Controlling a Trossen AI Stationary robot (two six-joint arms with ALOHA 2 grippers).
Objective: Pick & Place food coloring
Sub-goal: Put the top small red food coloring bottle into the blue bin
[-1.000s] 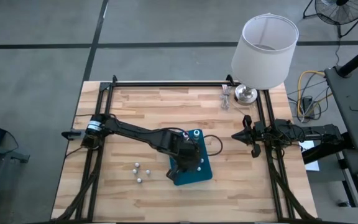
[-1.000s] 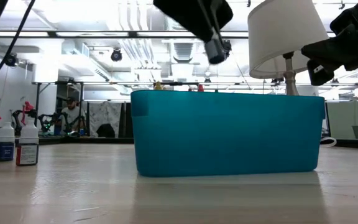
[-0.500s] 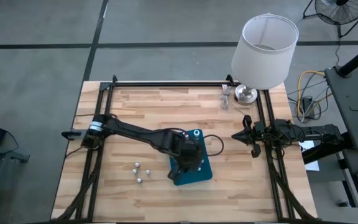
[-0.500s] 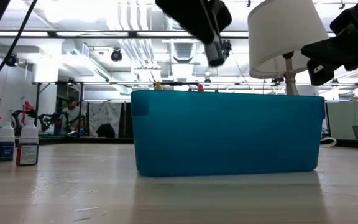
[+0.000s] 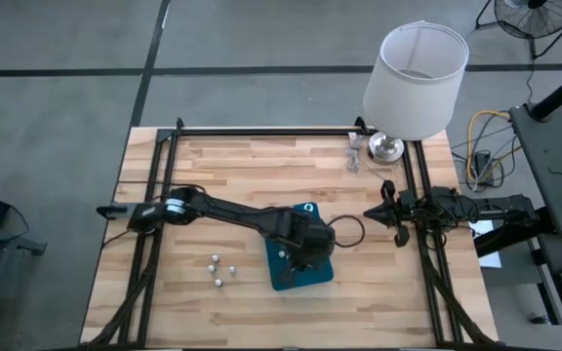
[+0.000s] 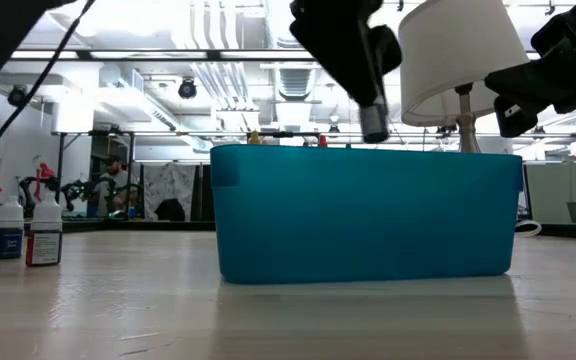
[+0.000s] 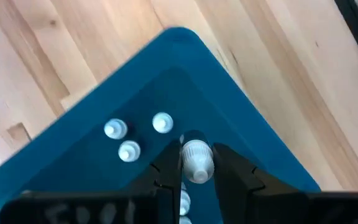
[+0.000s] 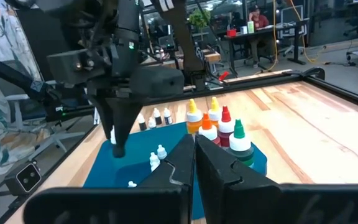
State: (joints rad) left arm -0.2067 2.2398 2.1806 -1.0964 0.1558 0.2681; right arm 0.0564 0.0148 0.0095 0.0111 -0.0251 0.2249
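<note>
L gripper [image 7: 197, 163], dark two-finger type, is clamped on a small whitish bottle with a white cap [image 7: 196, 159], held btwn the fingers at lower centre of the L wrist view, hovering over the inside of the teal rectangular plastic tray [image 7: 253, 134]. In the high view that gripper [image 5: 303, 255] sits over the tray [image 5: 322, 274], just below frame centre. Low view shows it [image 6: 374, 128] upper centre, above the tray's [image 6: 368, 215] rim. Three more small white-capped bottles [image 7: 129, 151] stand on the tray floor, left of centre in the L wrist view. R wrist view shows taller food coloring bottles w/ yellow, orange, red and green tops [image 8: 219, 127] grouped at the tray's end, frame centre. On the light wooden slatted table [image 5: 242, 166], four small whitish bottles [image 5: 219, 270] lie loose near the tray, lower left of centre in the high view; the low view has two of them, one blue-labelled and one red-labelled [image 6: 26, 235], at its far left edge. R gripper [image 5: 386, 213] waits at the right side of the table, right of centre, fingers pressed together, holding nothing. A white-shaded lamp on a metal base [image 5: 413, 80] stands at upper right.
</note>
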